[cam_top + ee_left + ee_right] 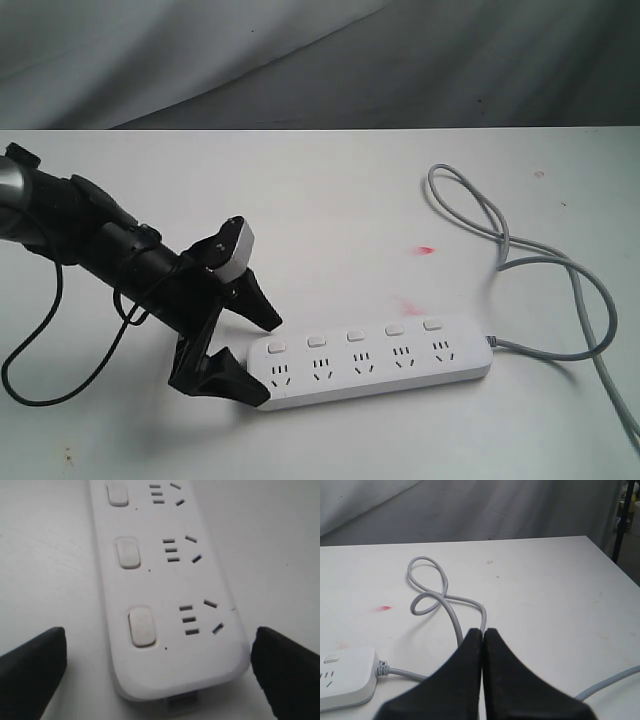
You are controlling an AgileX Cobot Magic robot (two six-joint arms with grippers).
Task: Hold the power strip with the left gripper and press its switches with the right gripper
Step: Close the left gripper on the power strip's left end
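Closest to the exterior camera, my left gripper (268, 360) sits at the near left of the white table (330, 190). Its black fingers are spread wide and grasp nothing. They straddle the rounded, cordless end of the power strip (370, 365), one finger on the far side and one on the near side.

From the left wrist camera, one finger (32, 665) stands clearly apart from the strip's edge. The other (287, 675) is just beside it, and I cannot tell whether it touches.

The strip lies flat on the table with its sockets facing up. It runs from left to right across the front middle. Its row of five switches (355, 334) lies along the far edge, one above each socket. I cannot tell from here which way any switch is set.

A grey cord (560, 265) leaves the strip's right end, loops toward the back of the table and runs off at the right. A small red smudge (425, 249) marks the table behind the strip.

My right gripper (482, 632) does not show in the exterior view. On its own camera the two fingers are clenched tight together with nothing between them. They are above the table beyond the strip's cord end, with the cord's loop further off.
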